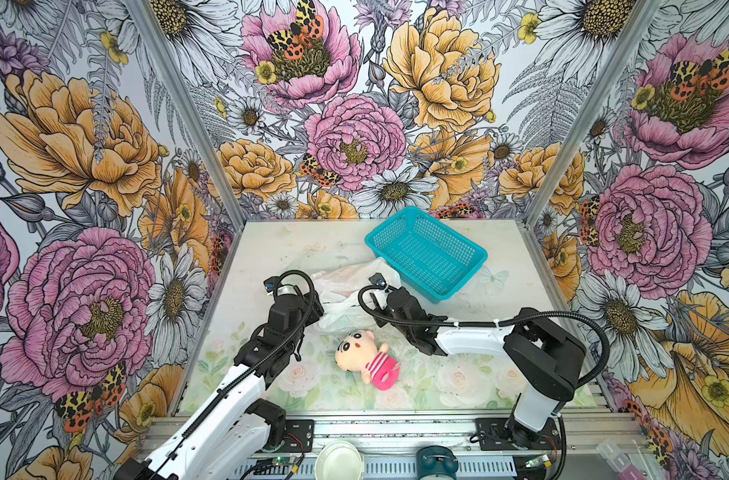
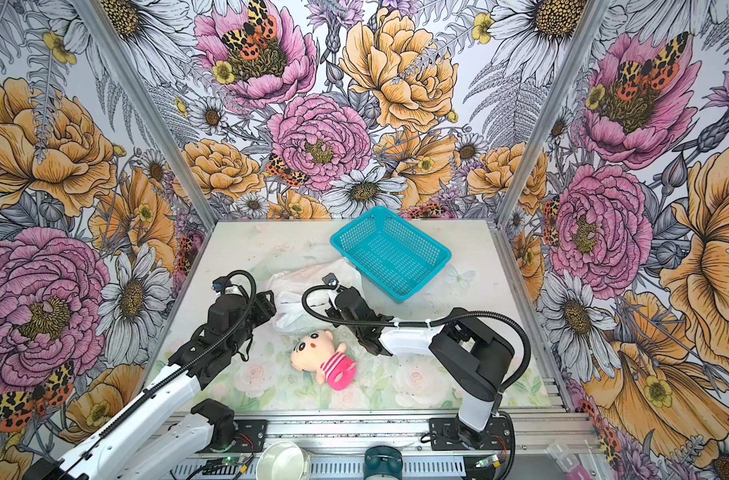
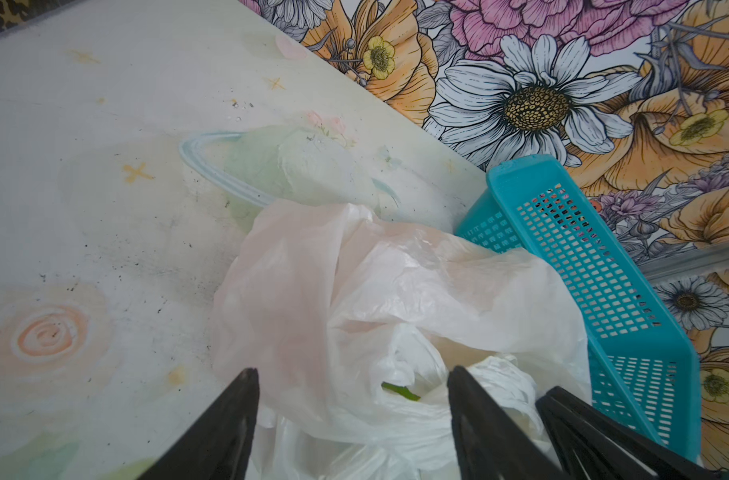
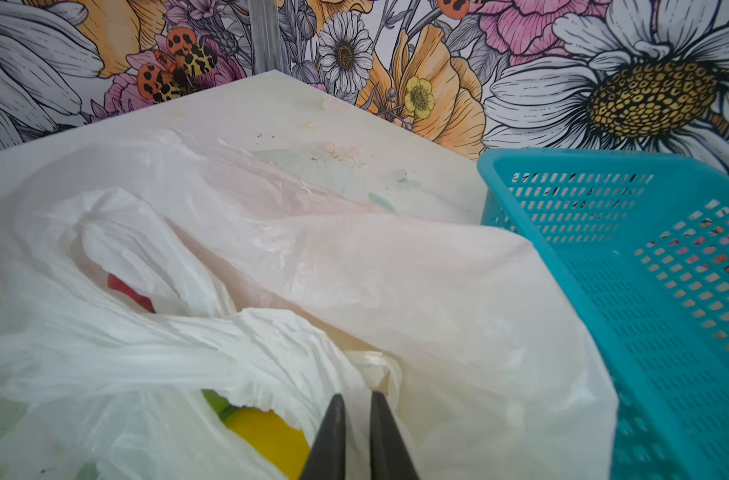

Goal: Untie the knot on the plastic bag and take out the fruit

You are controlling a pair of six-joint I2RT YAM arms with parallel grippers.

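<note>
Two black grippers work the thin, crinkly white plastic bag [image 1: 346, 278] mid-table.
Nearest, a pink-striped plush doll [image 1: 365, 359] lies near the bag; past it the left gripper [image 3: 352, 372] stands spread over the bag, the right gripper [image 4: 356, 395] pressed together beside the bunched white knot [image 4: 279, 345], pinching film or not I cannot tell. Glossy yellow toy fruit [image 4: 267, 436] shows inside. A hard tug could tear the film or shove the teal mesh basket [image 1: 448, 232] behind.

Bright, even light; wrist views slightly soft.
</note>
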